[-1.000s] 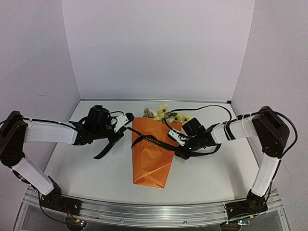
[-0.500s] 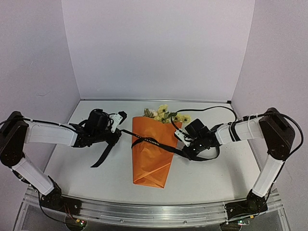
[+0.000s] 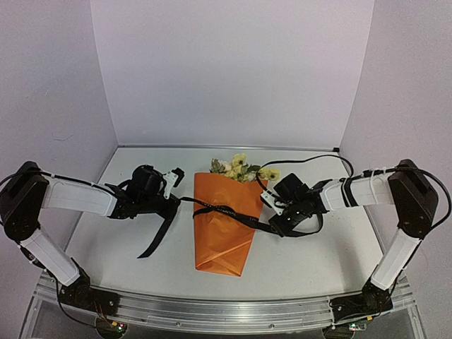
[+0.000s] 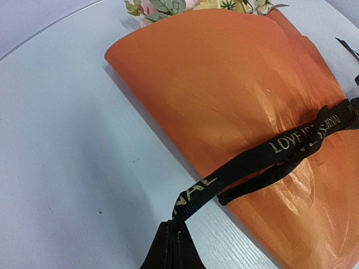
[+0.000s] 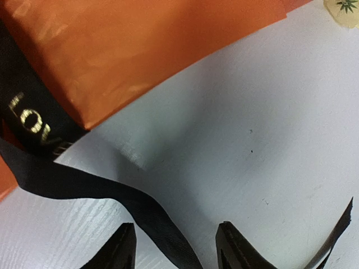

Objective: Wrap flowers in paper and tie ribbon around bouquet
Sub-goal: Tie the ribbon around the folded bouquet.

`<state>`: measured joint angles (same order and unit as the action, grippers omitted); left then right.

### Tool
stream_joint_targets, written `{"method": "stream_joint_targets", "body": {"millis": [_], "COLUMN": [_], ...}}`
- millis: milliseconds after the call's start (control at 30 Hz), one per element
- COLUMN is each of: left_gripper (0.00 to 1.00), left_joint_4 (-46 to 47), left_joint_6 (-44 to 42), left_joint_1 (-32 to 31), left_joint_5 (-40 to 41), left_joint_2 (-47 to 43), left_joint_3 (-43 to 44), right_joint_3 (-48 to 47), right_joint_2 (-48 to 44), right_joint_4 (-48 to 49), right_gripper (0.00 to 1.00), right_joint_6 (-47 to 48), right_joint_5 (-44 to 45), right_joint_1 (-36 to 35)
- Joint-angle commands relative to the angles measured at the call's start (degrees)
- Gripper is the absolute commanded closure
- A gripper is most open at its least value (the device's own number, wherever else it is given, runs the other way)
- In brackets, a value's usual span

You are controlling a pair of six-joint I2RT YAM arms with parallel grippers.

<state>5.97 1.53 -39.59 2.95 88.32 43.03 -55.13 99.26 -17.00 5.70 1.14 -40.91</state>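
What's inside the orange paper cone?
Pale yellow and cream flowers poke out of the wide far end of the paper. Their stems are covered by the paper and cannot be seen. The ribbon crosses on top.

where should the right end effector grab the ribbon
Grip the flat stretch of ribbon just off the bouquet's right edge, coming down from above. It lies flat on the table there, passing between the right end effector's open jaws.

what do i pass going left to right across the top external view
left gripper → bouquet → right gripper; the ribbon stretches across all three, so it has no single place
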Motion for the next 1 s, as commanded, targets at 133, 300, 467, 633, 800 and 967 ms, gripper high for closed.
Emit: {"method": "stream_joint_targets", "body": {"millis": [133,300,467,633,800,967], "left_gripper": [1.0,1.0,1.0,1.0,1.0,1.0], "left_joint_4": [-0.04,-0.23,-0.07,0.5,1.24,1.99], "left_joint_6": [-2.49,-3.37,-3.33,-2.37,1.1,8.48], "left_joint_1": [-0.15,-0.13,-0.13,-0.14,-0.16,0.4], "left_joint_5": [-2.77,-2.77,-2.76,-2.74,-2.77,1.21], "left_joint_2": [0.55,0.56,0.67,0.72,1.43,1.73], "left_joint_3": [2.62,2.84,2.93,2.62,2.13,0.37], "right_joint_3": [1.19,1.06,-0.59,-2.2,-0.88,0.9], "right_joint_2": [-3.25,-0.4,3.61,7.12,6.21,4.24], "right_joint_4": [6.67,8.32,11.64,14.92,16.53,16.56], "right_gripper": [0.35,0.32,0.32,0.4,0.88,1.0], "right_joint_6": [8.47,13.18,13.54,12.81,10.1,7.85], "right_joint_5": [-6.47,-4.58,0.51,6.87,9.1,16.12], "right_joint_1": [-2.13,-4.65,-5.39,-5.59,-5.59,-5.57]}}
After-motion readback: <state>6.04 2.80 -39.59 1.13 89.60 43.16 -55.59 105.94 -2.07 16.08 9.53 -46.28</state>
